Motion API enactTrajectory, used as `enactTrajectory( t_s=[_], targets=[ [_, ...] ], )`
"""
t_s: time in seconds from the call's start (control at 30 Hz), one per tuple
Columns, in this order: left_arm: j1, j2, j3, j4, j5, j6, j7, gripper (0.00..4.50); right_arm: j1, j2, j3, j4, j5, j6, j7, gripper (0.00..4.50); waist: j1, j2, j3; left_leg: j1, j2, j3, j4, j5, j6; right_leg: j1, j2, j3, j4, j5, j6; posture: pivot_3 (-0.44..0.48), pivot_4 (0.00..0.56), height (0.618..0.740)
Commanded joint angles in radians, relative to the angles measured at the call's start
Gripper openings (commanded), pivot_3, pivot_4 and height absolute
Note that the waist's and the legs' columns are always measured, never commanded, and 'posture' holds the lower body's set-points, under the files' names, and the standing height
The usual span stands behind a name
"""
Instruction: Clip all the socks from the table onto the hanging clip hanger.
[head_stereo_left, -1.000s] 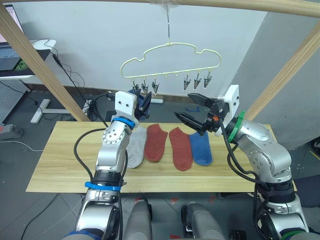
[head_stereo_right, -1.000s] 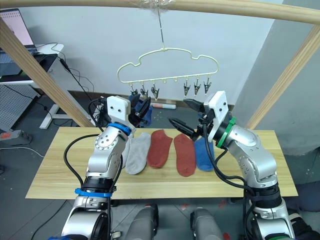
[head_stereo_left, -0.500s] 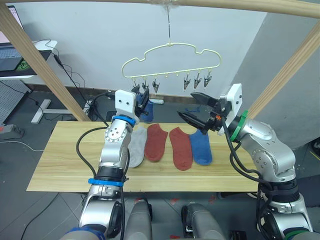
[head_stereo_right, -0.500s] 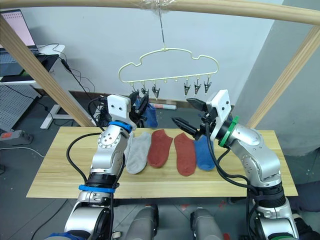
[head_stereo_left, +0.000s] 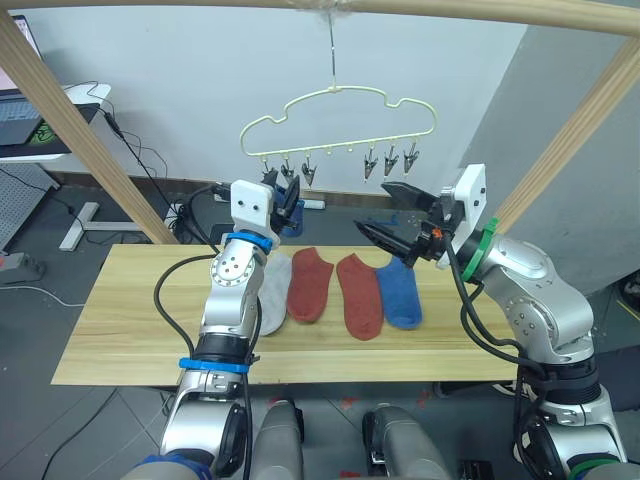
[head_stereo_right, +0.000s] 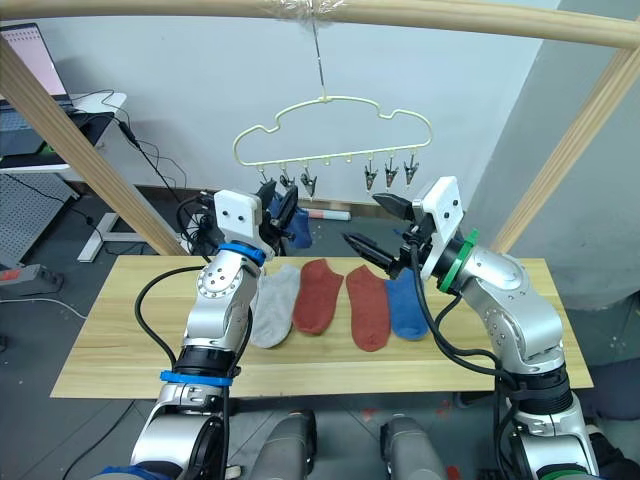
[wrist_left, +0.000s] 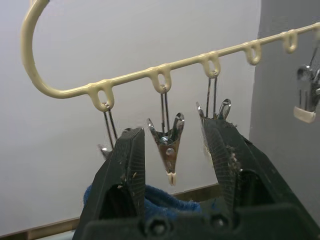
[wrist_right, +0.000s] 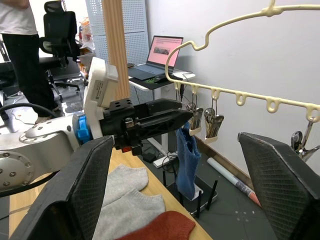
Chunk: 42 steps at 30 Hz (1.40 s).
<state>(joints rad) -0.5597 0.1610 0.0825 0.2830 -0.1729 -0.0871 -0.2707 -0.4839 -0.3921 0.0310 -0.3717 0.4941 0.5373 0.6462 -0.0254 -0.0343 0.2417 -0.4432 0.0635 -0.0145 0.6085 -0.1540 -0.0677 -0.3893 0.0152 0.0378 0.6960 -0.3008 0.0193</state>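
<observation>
Lying on table (head_stereo_left: 120, 320) — five socks (head_stereo_left: 340, 290); on hanger — six clips (head_stereo_left: 340, 165).

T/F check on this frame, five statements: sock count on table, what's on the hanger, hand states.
1. Five socks lie on the table. True: two grey socks, two red socks and one blue sock.
2. A blue sock hangs from the hanger. True.
3. The right hand is shut on a red sock. False: it is open and holds nothing.
4. The left hand is down at the table. False: it is raised to the hanger's clips, with one between its fingers.
5. A grey sock is clipped on the hanger. False: only a blue one hangs there.
</observation>
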Motion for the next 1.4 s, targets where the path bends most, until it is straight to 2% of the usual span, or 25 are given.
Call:
enactTrajectory(
  t_s=[0.03,0.27,0.67,0.93,1.4],
  targets=[
    [0.008,-0.002,-0.008,-0.06,0.007,0.006,0.004,2.05,-0.01,-0.011,-0.018,-0.045,0.013,-0.006,-0.004,4.19,-0.001,0.0,0.0,0.0,0.0,0.0,0.0,0.0,0.0,0.0,0.0,0.0,0.0,0.0,0.0,-0.039,0.19,0.74],
    [-0.011,-0.027,0.008,-0.015,-0.008,0.02,0.027,2.05,-0.018,-0.012,-0.019,-0.043,0.014,-0.004,-0.005,4.19,-0.003,0.0,0.0,0.001,0.0,0.001,0.0,0.0,0.0,0.0,0.0,0.0,0.001,0.0,0.001,-0.042,0.192,0.74],
    [-0.097,-0.021,0.026,0.124,0.016,-0.059,0.045,2.05,-0.021,-0.02,-0.023,-0.046,0.017,0.002,-0.014,4.19,-0.004,0.0,0.0,0.001,0.0,0.001,0.0,0.0,0.0,0.0,0.0,0.0,0.001,0.0,0.001,-0.058,0.193,0.74],
    [-0.063,-0.01,0.025,0.104,0.019,-0.068,0.037,2.05,-0.014,-0.026,-0.027,-0.057,0.022,0.006,-0.022,4.19,-0.006,0.0,0.0,0.001,0.0,0.001,0.0,0.0,0.0,0.0,0.0,0.001,0.001,0.0,0.001,-0.061,0.195,0.74],
    [-0.122,-0.002,0.027,0.19,0.022,-0.098,0.029,2.05,-0.022,-0.026,-0.029,-0.048,0.019,0.009,-0.017,4.19,-0.006,0.0,0.0,0.001,0.0,0.001,0.0,0.0,0.0,0.0,0.0,0.001,0.001,-0.001,0.001,-0.055,0.198,0.74]
  ],
)
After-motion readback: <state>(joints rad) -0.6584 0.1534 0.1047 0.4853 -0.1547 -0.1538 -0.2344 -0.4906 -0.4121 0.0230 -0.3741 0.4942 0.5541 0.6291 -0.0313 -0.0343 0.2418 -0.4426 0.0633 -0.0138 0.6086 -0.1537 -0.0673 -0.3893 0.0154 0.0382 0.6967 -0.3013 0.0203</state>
